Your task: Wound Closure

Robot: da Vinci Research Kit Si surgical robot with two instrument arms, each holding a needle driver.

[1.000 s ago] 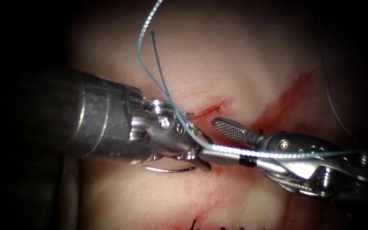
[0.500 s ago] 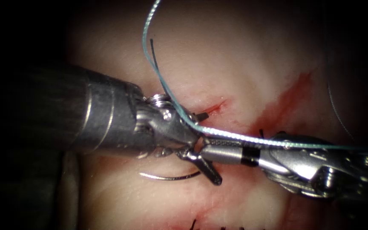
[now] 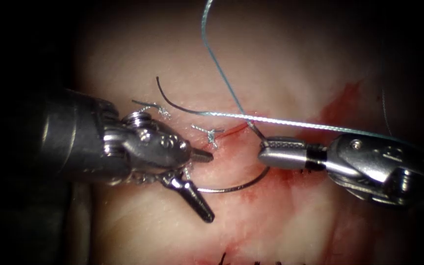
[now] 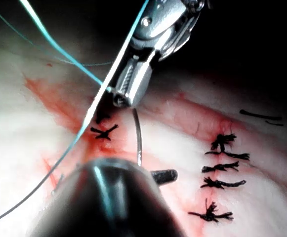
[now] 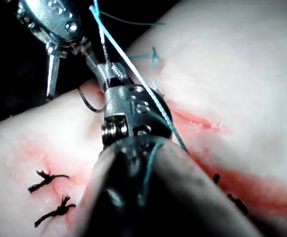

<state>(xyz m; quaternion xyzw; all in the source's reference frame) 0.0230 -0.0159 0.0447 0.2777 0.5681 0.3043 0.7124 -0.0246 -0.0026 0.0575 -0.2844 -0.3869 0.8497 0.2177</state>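
Endoscope: your left steel needle driver [image 3: 199, 181] has its jaws spread, holding nothing. Your right steel needle driver [image 3: 266, 151] is clamped on the thin curved steel needle [image 3: 231, 187] near one end; the needle arcs free above the pale pink tissue [image 3: 280, 64], below the red cut [image 3: 236, 130]. The teal braided thread [image 3: 271, 120] crosses above it.

Left wrist: the right driver's tip [image 4: 123, 96] grips the needle [image 4: 139, 133], beside black knotted stitches [image 4: 222, 163].

Right wrist: the closed jaws [image 5: 106, 74] hold the needle [image 5: 86, 102]; the left driver [image 5: 66, 59] hangs open nearby.
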